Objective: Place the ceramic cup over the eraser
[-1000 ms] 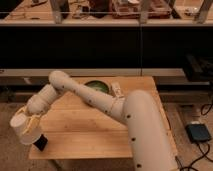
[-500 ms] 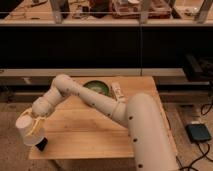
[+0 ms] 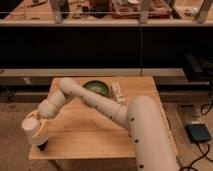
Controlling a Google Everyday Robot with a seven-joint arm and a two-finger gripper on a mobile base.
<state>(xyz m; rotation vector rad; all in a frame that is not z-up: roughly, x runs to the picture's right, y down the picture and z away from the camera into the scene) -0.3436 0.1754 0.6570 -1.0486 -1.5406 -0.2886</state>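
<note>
The white ceramic cup (image 3: 32, 131) is tilted at the front left corner of the wooden table (image 3: 100, 135), held by my gripper (image 3: 39, 125), which is shut on it. The eraser (image 3: 43, 146), a small black block, lies on the table just below and right of the cup, partly hidden by it. The cup touches the eraser or is only held over it; I cannot tell which. My arm reaches from the lower right across the table to that corner.
A green bowl (image 3: 96, 88) and a white tube (image 3: 118, 92) lie at the table's back edge. The cup and eraser are close to the table's left and front edges. A dark shelf unit stands behind. A black pedal (image 3: 199, 133) lies on the floor to the right.
My gripper has carried the cup a little to the right and down, closer to the eraser. The eraser, bowl and tube have not moved.
</note>
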